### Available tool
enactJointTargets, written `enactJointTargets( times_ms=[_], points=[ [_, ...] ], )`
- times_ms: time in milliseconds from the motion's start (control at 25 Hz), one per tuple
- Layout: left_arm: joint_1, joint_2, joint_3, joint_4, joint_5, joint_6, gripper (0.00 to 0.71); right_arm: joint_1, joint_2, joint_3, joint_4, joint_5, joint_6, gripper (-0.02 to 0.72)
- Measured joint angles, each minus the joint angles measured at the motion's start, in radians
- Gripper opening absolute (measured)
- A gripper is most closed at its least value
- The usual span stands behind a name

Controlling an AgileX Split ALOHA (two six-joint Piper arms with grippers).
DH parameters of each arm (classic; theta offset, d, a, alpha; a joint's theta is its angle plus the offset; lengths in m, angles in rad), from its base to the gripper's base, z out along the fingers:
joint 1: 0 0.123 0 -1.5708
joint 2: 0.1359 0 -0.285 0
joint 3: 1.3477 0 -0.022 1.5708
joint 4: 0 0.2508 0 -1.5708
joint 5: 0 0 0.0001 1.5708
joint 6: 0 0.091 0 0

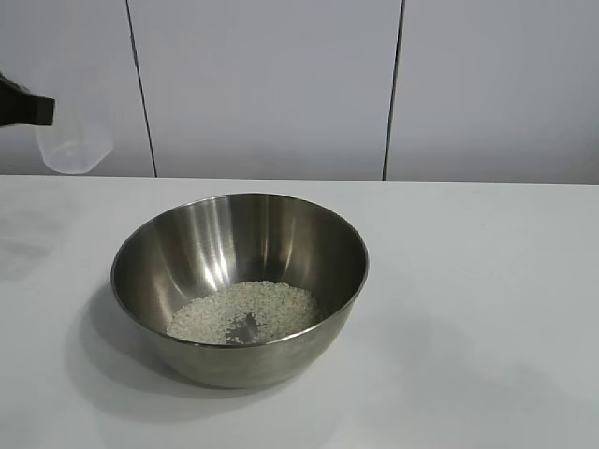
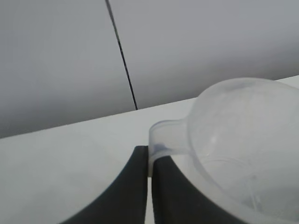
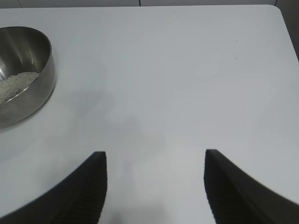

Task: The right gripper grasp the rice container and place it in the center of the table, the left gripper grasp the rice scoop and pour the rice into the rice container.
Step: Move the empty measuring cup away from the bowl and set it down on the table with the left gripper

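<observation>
The steel rice container (image 1: 240, 285) stands on the white table (image 1: 487, 309) near its middle, with a heap of rice (image 1: 245, 311) in its bottom. It also shows in the right wrist view (image 3: 23, 74). My left gripper (image 1: 28, 108) is at the far left edge, high above the table, shut on the handle tab of the clear plastic rice scoop (image 1: 73, 145). In the left wrist view the gripper (image 2: 149, 161) pinches the tab and the scoop (image 2: 243, 140) looks empty. My right gripper (image 3: 154, 158) is open and empty above bare table, away from the container.
White wall panels (image 1: 271, 84) with dark seams stand behind the table. The table's far edge and rounded corner (image 3: 275, 9) show in the right wrist view.
</observation>
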Motion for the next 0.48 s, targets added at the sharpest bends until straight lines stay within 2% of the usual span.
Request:
enactJointTargets(
  times_ms=[120,200,280,360,480],
  points=[
    [0.102,0.001,0.075,0.124,-0.093,-0.219,0.009,0.0,0.0,0.0,0.0,0.0,0.0,0.421],
    [0.168,0.019,0.137,0.162,-0.18,-0.283,0.009,0.0,0.0,0.0,0.0,0.0,0.0,0.421],
    [0.215,0.065,0.191,0.202,-0.293,-0.295,0.009,0.0,0.0,0.0,0.0,0.001,0.0,0.421],
    [0.251,0.128,0.233,0.238,-0.401,-0.281,0.009,0.0,0.0,0.0,0.0,0.0,0.0,0.421],
    [0.27,0.255,0.258,0.284,-0.553,-0.228,0.009,0.0,0.0,0.0,0.0,0.0,0.0,0.421]
  ],
)
